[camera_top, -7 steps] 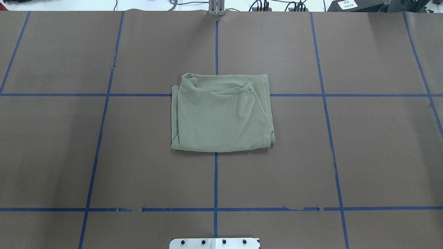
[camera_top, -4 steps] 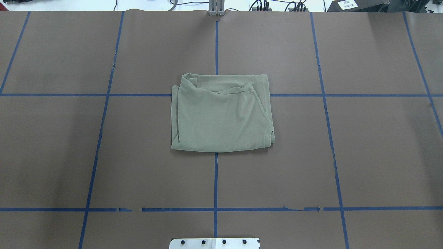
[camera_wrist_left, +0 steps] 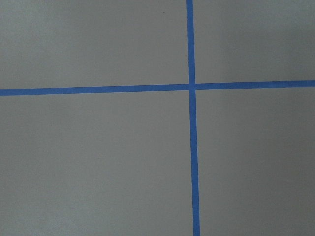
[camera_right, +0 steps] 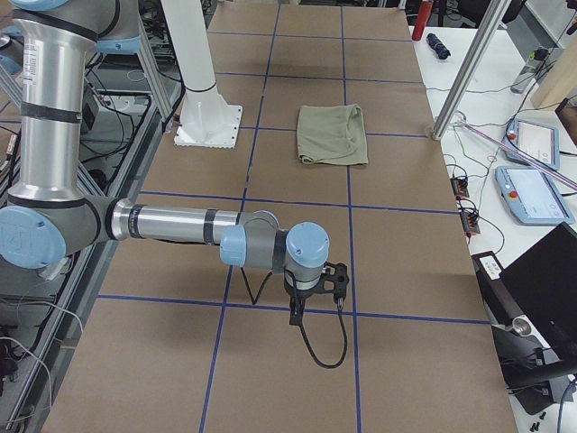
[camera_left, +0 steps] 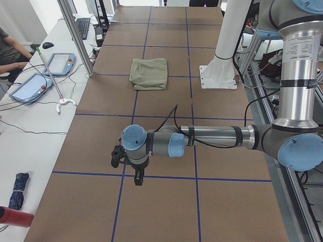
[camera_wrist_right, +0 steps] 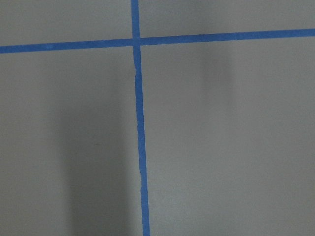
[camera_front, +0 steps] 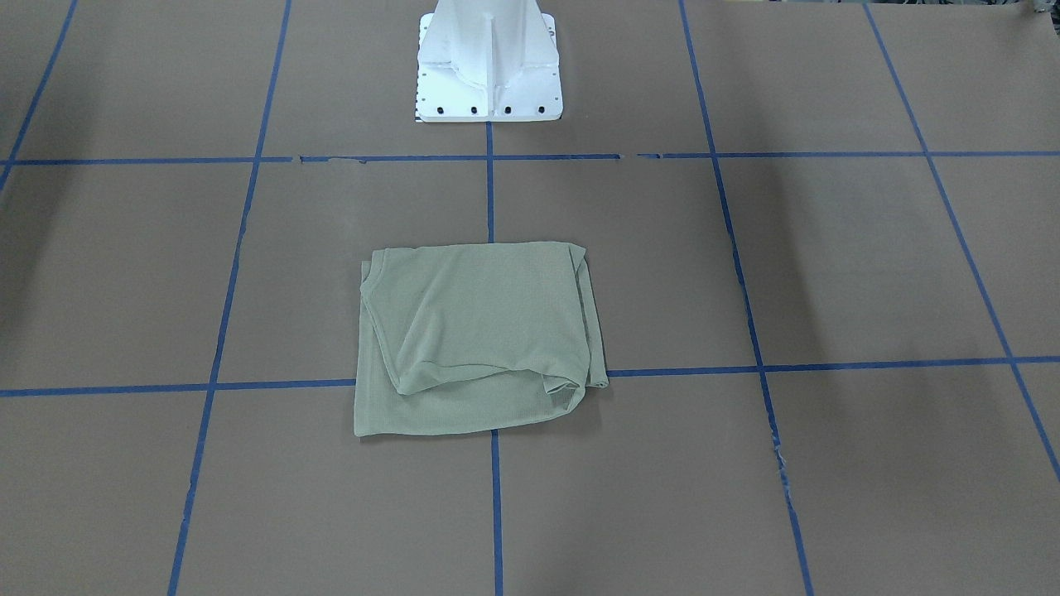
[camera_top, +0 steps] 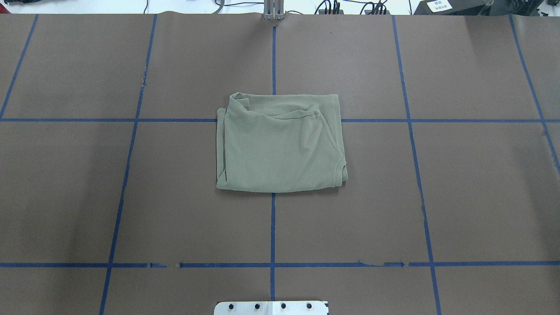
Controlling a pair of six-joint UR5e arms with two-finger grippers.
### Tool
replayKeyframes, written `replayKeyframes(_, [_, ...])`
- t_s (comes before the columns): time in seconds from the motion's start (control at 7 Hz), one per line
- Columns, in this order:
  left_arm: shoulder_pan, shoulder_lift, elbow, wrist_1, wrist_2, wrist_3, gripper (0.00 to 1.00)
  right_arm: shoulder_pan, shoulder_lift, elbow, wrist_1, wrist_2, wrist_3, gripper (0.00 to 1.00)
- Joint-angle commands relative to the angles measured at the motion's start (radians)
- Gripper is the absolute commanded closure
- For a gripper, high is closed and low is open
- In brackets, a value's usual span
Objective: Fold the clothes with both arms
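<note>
The clothes (camera_top: 280, 144) are one olive-green shirt, folded into a rough rectangle at the table's centre, also seen in the front view (camera_front: 476, 339) and both side views (camera_left: 149, 73) (camera_right: 334, 135). Nothing touches it. Both arms are pulled away toward the table's ends. The left arm's gripper (camera_left: 136, 176) hangs over a blue tape crossing far from the shirt. The right arm's gripper (camera_right: 296, 311) hangs likewise at the opposite end. Each shows only in a side view, and is open. Both wrist views show only brown table and blue tape.
The white pedestal (camera_front: 489, 66) stands at the robot's edge of the table, behind the shirt. Blue tape lines (camera_top: 273, 227) grid the brown table cover. A side desk holds tablets (camera_left: 58, 63), a keyboard and cables, and a person's arm (camera_left: 10, 50) rests there.
</note>
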Motion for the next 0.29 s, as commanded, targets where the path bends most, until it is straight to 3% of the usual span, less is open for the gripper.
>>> replayKeyframes(0.0, [0.0, 0.0, 0.002, 0.0, -0.001, 0.0, 0.0, -0.002, 0.0, 0.046, -0.06, 0.001, 0.0, 0.0])
replayKeyframes(0.14, [0.0, 0.0, 0.003, 0.0, 0.001, 0.002, 0.0, -0.002, -0.001, 0.043, -0.06, 0.001, 0.0, 0.0])
